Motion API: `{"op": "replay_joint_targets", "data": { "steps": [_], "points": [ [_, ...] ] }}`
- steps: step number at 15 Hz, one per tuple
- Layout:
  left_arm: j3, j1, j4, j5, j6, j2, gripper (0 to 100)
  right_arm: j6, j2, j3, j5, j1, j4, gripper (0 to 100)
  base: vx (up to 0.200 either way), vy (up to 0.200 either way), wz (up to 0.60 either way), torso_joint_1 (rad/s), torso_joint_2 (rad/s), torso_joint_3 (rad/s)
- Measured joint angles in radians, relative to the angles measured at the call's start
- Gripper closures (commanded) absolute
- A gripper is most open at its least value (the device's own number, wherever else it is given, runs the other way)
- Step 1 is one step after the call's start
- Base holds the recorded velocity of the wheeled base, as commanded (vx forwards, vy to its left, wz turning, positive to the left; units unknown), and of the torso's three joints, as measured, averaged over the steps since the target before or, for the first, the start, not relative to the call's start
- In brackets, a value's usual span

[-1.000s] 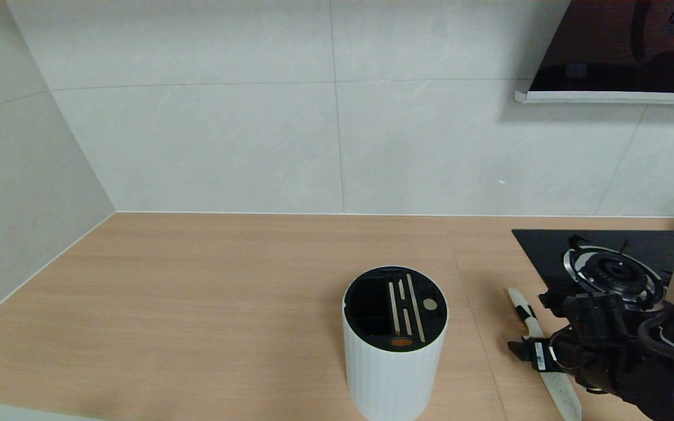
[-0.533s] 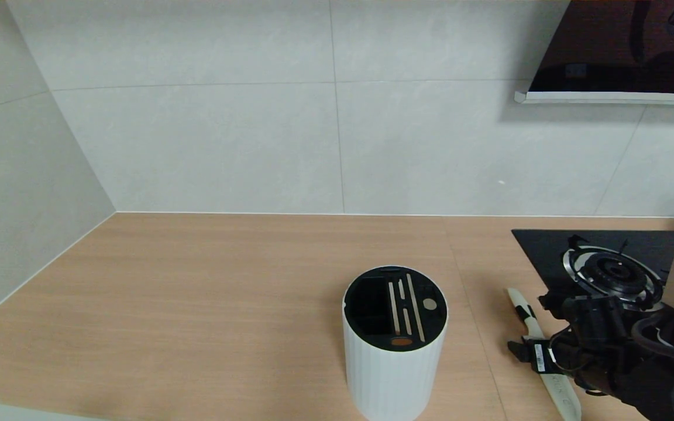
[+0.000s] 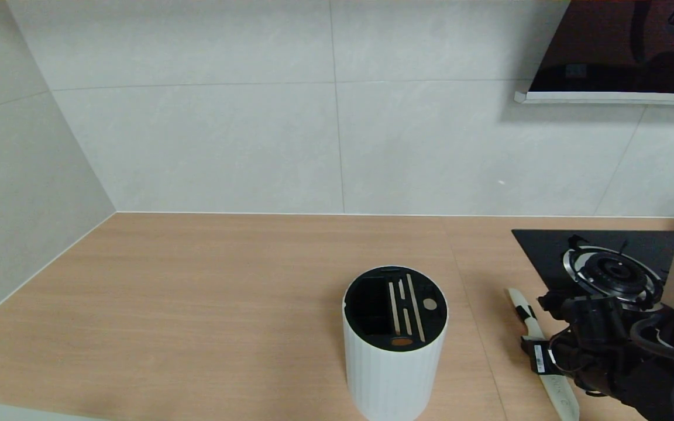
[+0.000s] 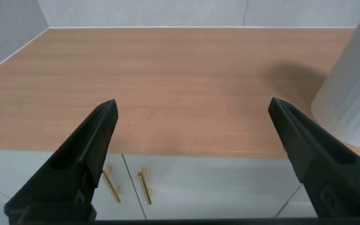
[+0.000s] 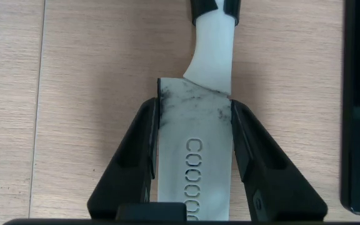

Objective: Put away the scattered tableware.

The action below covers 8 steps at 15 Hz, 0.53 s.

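A white knife [image 3: 522,309] with a black-banded handle lies flat on the wooden counter [image 3: 226,292], right of the white ribbed knife holder [image 3: 394,356]. My right gripper [image 3: 539,355] is down on the knife near where blade meets handle. In the right wrist view its two black fingers [image 5: 144,144] press against both edges of the white blade [image 5: 195,150], so my right gripper [image 5: 194,109] is shut on it. The holder's black top has narrow slots and one wide compartment. My left gripper [image 4: 192,109] hangs open over the counter's front edge, left of the holder [image 4: 355,81].
A black gas hob [image 3: 612,272] with a metal burner ring lies just right of the knife. A range hood [image 3: 618,52] hangs on the tiled wall above it. Bare wooden counter stretches left of the holder to the corner wall.
The right gripper's fingers have drawn together onto the knife blade. The knife, the holder and the left arm have stayed put.
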<state>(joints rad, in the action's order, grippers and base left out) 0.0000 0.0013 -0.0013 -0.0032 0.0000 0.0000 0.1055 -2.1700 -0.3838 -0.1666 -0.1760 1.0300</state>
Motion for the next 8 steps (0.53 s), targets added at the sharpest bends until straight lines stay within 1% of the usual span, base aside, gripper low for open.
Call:
{"op": "replay_joint_targets", "data": {
  "steps": [8],
  "points": [
    [0.0,0.0,0.0,0.0,0.0,0.0,0,-0.001,0.047,0.015,0.001,-0.001,-0.008,100,0.0,0.0,0.0,0.0,0.0,0.0]
  ]
}}
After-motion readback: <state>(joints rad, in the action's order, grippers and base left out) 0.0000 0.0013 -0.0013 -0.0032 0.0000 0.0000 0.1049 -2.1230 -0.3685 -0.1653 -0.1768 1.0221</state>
